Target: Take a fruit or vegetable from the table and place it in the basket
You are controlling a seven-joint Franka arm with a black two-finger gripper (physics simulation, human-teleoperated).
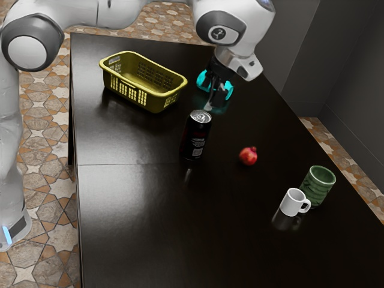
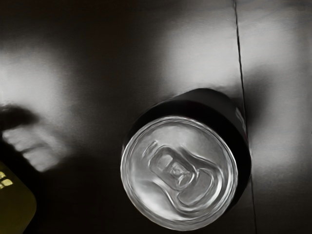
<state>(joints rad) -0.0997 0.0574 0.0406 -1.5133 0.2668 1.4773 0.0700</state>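
**Had to get the red fruit (image 1: 248, 156) first**

Saw the fingers (image 1: 216, 103) open, with a gap and nothing held in it, up over the tabletop (image 1: 138, 210). Seemed to be at the first step: getting to the fruit. Was too soon for a grab.

Found the red fruit down on the tabletop, out in the open, well apart from the yellow basket (image 1: 150, 99). Had the black can (image 1: 195, 137) on its one side, toward the exterior view's left, and the white mug (image 1: 293, 203) and green cup (image 1: 318, 185) on the other, toward the exterior view's right. Saw the can standing up tall, with its silver top (image 2: 179, 173) close under the fingers in the wrist view.

Needed to stay up high and go around or over the can, not down on it. Could have knocked the can over by going too low too soon. Then needed to stop right above the red fruit, go straight down with open fingers, and pinch its round middle softly. Might have rolled away after a crooked push. After a good grip, needed to lift up high, go back past the can to the basket, and let go inside the rim.
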